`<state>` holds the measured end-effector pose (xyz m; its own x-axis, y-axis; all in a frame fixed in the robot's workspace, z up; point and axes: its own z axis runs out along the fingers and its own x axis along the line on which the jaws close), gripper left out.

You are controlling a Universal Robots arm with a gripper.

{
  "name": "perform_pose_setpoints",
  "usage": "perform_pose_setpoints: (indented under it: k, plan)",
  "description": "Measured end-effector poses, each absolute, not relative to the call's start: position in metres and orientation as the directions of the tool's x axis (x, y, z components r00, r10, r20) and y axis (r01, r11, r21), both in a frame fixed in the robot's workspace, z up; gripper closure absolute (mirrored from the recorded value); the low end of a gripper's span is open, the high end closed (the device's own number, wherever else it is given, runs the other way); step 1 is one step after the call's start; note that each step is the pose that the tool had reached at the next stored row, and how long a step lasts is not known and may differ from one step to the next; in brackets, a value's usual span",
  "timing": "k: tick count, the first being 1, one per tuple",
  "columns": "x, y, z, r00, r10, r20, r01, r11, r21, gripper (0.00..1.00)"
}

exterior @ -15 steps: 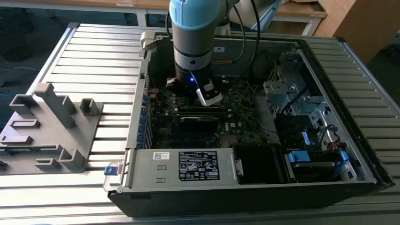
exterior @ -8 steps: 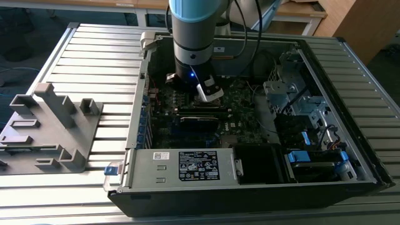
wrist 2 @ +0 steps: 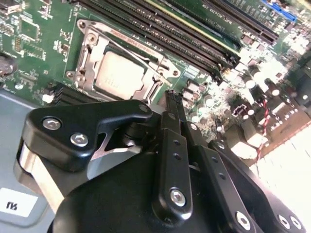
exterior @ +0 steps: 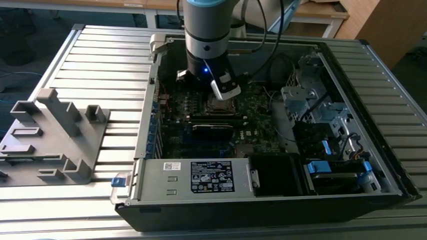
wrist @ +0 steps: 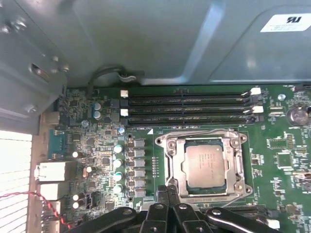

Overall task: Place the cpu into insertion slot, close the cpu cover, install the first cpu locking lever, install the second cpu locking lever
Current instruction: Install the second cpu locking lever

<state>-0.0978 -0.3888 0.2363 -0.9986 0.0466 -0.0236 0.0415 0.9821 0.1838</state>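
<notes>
While the arm is hanging over the open pc case, the gripper (wrist: 170,190), fingers pressed together and holding nothing, is hovering at the cpu cover's (wrist: 206,142) 7 o'clock corner. The cpu (wrist: 206,165) is lying flat in the insertion slot (wrist 2: 87,60), square, no long axis.

A workshop or lab — slatted metal bench (exterior: 100,55), open computer case (exterior: 267,200), wooden tables (exterior: 320,10).

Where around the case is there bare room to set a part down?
The slatted table, between the grey fixture and the computer case, is free. So is the strip in front of the case. Inside it is crowded: the gripper hangs beside the cpu, memory slots alongside.
</notes>
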Motion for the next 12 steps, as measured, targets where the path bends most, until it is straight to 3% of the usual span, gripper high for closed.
perform_pose_setpoints:
  k: [7, 12]
  plan:
    - [-0.0961, -0.3887, 0.2449, -0.999, 0.049, -0.024, 0.044, 0.982, 0.181, 0.89]
    - [-0.0899, -0.3888, 0.2451, -0.998, 0.063, -0.025, 0.058, 0.986, 0.155, 0.89]
